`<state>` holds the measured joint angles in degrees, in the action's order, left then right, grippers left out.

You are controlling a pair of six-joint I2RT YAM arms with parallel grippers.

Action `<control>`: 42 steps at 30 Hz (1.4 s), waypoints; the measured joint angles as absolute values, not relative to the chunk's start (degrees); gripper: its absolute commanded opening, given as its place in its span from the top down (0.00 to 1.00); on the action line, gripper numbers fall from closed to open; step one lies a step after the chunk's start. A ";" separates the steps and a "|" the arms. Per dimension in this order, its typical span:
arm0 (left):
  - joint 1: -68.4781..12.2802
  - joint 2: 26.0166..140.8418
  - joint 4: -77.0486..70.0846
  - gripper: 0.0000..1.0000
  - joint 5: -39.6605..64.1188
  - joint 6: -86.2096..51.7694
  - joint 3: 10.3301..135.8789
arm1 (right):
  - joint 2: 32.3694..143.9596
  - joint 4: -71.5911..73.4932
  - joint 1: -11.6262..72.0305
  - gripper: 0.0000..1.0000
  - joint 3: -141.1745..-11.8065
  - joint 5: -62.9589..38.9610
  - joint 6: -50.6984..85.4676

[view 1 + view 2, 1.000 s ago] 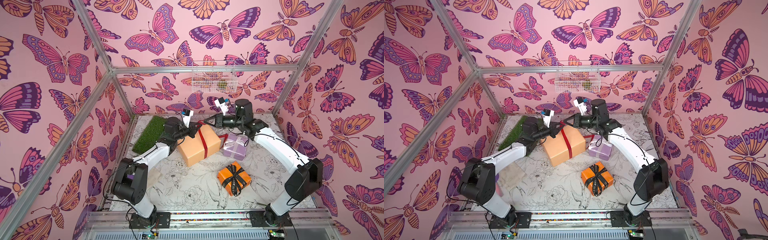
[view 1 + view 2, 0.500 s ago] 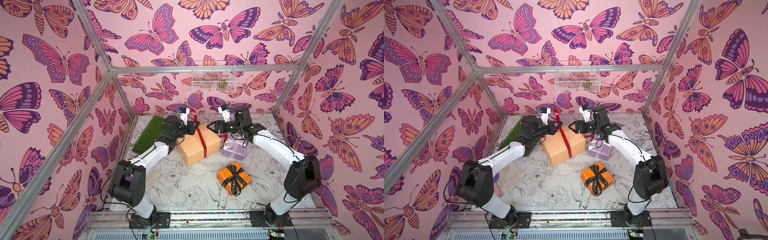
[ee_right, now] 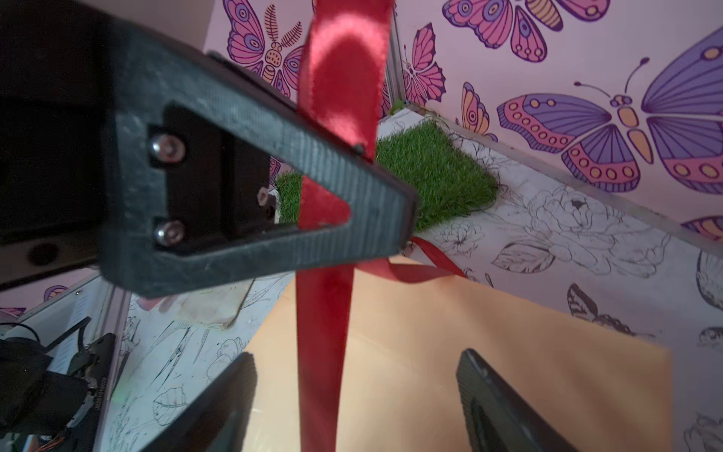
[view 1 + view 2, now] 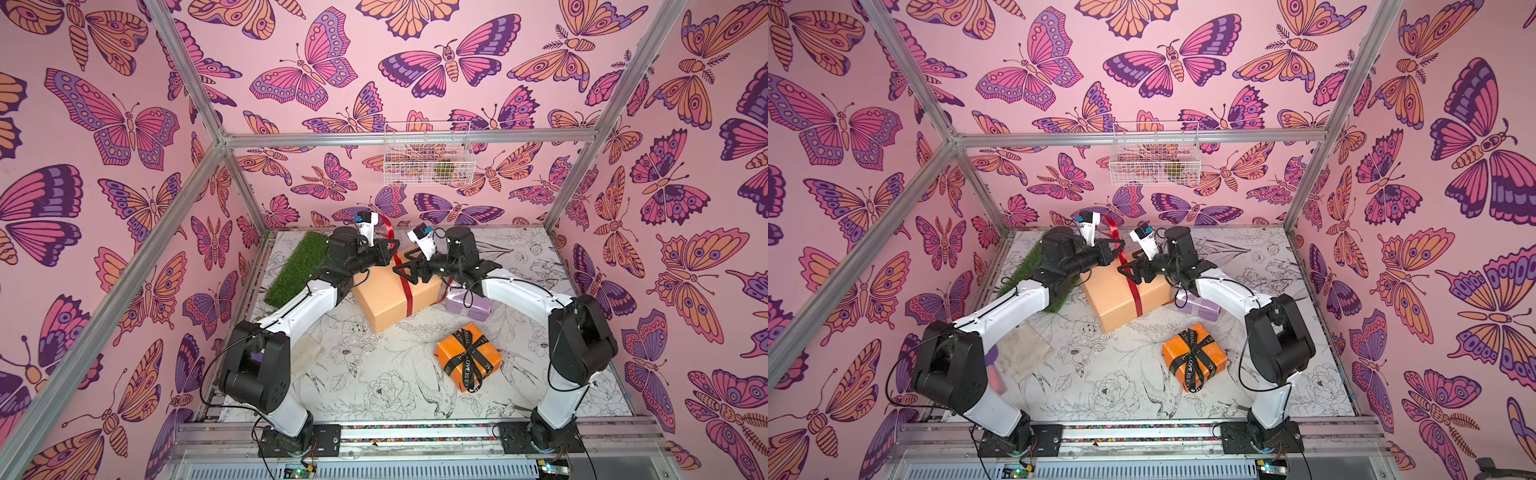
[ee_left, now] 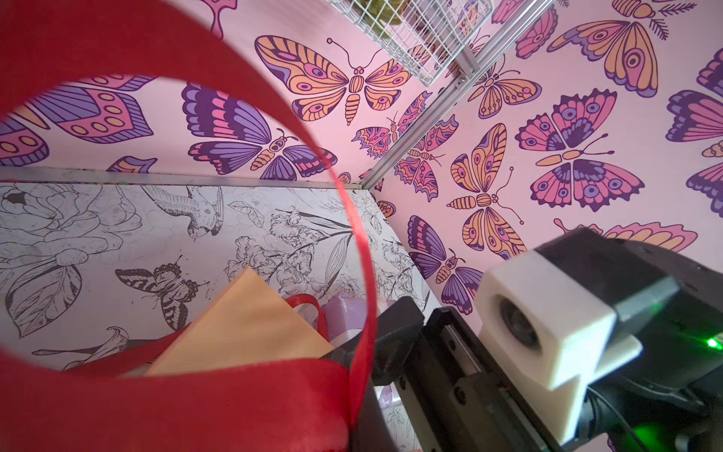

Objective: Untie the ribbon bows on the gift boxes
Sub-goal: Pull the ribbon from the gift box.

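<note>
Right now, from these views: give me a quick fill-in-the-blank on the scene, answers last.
1. The left gripper is ___ on the red ribbon.
2. The right gripper hovers over the peach-tan box with its jaws ___.
3. The bow on the orange box is ___ with white lettering.
4. The grass mat lies on the ___ arm's side of the table.

Answers: shut; open; black; left

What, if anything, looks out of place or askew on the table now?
The red ribbon stands out: instead of lying tied on the peach box, a loose length sticks up above it, pinched in the left gripper. The right gripper hovers open beside it. Nothing looks spilled or damaged.
</note>
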<state>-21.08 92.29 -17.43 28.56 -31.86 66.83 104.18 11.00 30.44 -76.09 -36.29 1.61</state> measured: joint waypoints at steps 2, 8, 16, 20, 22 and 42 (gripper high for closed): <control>-21.15 92.29 -17.43 1.00 28.71 -32.25 66.81 | 105.78 14.68 30.76 0.25 -76.09 -36.49 1.13; -21.41 92.29 -17.28 1.00 29.21 -33.76 66.81 | 109.34 23.20 30.79 0.44 -76.09 -34.79 1.37; -21.43 92.29 -16.64 1.00 29.56 -35.40 66.26 | 111.39 31.46 30.83 0.63 -76.09 -32.03 2.98; -21.41 92.29 -17.19 1.00 29.28 -36.16 65.65 | 111.90 32.71 30.92 1.00 -76.09 -31.57 3.64; -21.41 92.31 -17.19 1.00 28.95 -36.34 65.52 | 112.03 32.73 31.05 1.00 -76.09 -31.55 4.34; -15.53 83.81 6.85 0.00 16.25 -29.19 66.65 | 112.01 16.93 31.00 1.00 -80.09 -26.55 22.46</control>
<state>-15.53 83.81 6.85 16.25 -29.19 66.65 112.01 16.93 31.00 -80.09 -26.55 22.46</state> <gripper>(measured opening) 0.997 0.052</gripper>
